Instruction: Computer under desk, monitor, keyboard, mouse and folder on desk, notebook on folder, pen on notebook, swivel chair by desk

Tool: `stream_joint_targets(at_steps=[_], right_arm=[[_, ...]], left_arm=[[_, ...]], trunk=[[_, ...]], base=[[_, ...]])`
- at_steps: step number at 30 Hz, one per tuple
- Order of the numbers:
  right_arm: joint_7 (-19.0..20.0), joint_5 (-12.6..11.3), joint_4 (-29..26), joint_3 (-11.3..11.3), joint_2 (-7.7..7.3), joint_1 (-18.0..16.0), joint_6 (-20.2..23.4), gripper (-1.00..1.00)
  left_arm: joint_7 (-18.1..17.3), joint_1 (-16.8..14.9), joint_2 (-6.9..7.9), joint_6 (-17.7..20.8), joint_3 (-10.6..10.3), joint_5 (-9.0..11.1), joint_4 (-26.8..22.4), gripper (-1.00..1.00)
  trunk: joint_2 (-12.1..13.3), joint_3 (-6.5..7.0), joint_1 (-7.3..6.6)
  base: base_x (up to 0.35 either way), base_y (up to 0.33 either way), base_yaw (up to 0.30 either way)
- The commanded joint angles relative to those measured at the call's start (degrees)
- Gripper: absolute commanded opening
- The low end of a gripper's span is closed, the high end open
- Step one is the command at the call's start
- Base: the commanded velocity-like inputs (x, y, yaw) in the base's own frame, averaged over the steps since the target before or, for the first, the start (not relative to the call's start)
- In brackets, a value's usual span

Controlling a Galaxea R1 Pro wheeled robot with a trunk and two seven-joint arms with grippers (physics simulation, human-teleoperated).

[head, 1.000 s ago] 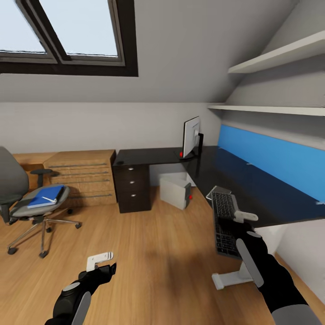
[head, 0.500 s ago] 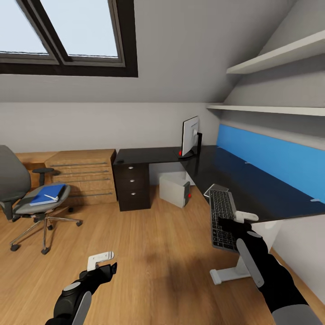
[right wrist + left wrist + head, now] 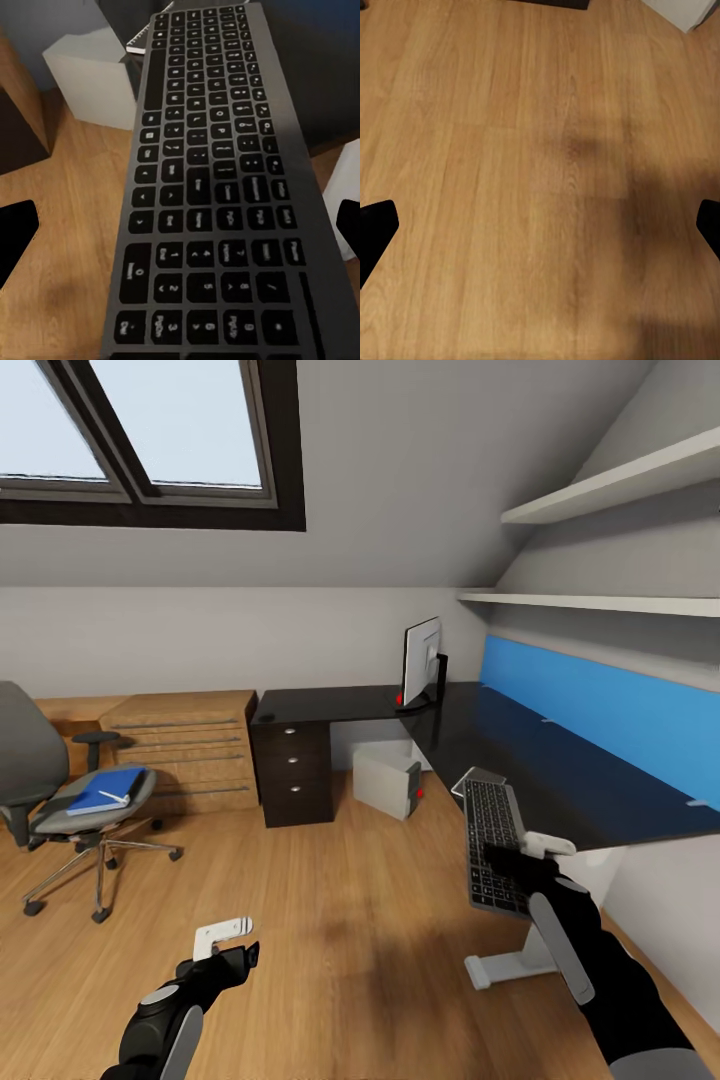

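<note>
My right hand (image 3: 520, 857) is open over the near end of the keyboard (image 3: 492, 842), which lies ungripped, long axis pointing away from me, jutting out past the desk (image 3: 560, 770) edge; the desk lies to its right. My left hand (image 3: 228, 945) hangs spread, empty.

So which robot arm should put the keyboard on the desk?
The right. Its gripper is already open around the keyboard at the desk edge, while the left gripper hangs open over bare floor.
</note>
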Motion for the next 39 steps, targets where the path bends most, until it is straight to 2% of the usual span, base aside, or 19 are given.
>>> stream_joint_targets(at_steps=[1, 12, 18, 20, 21, 23, 39], right_arm=[[-0.59, -0.81, -0.65, 0.09, -0.08, 0.20, 0.13, 1.00], [-0.40, -1.53, -6.75, 0.05, 0.08, 5.42, -0.33, 1.00], [-0.29, -1.83, -7.19, 0.18, 0.40, 5.95, -0.37, 1.00], [-0.27, -1.89, -7.21, 0.17, 1.39, 5.98, -0.33, 1.00], [-0.33, -1.86, -7.22, 0.08, 2.66, 5.99, -0.36, 1.00], [-0.34, -1.91, -7.14, 0.06, 3.09, 6.00, -0.32, 1.00], [-0.12, -2.07, -6.15, 0.08, 3.33, 6.00, -0.74, 1.00]], left_arm=[[0.45, -0.03, -0.01, 0.22, 0.01, 0.59, -0.05, 1.00], [0.56, -0.03, -0.14, 0.19, -0.13, 0.51, 0.92, 1.00], [0.52, -0.03, -0.14, 0.19, -0.80, 0.50, 1.38, 1.00], [0.46, -0.03, -0.10, 0.19, -0.91, 0.50, 1.41, 1.00], [0.45, -0.03, -0.08, 0.19, -0.95, 0.50, 1.42, 1.00], [0.44, -0.03, -0.07, 0.19, -0.96, 0.50, 1.42, 1.00], [0.44, -0.03, -0.16, 0.25, -1.01, 0.58, 1.20, 1.00]], trunk=[[-0.04, -0.06, -0.01], [-0.04, -0.06, -0.01], [-0.04, -0.06, -0.01], [-0.04, -0.06, -0.01], [-0.04, -0.06, -0.01], [-0.04, -0.06, -0.01], [-0.04, -0.06, -0.01]], base=[[-0.119, 0.000, 0.000], [-0.261, -0.060, 0.000], [-0.133, -0.237, 0.000], [-0.039, -0.084, 0.000], [-0.082, -0.015, 0.000], [-0.097, -0.008, 0.000], [-0.232, 0.000, 0.000]])
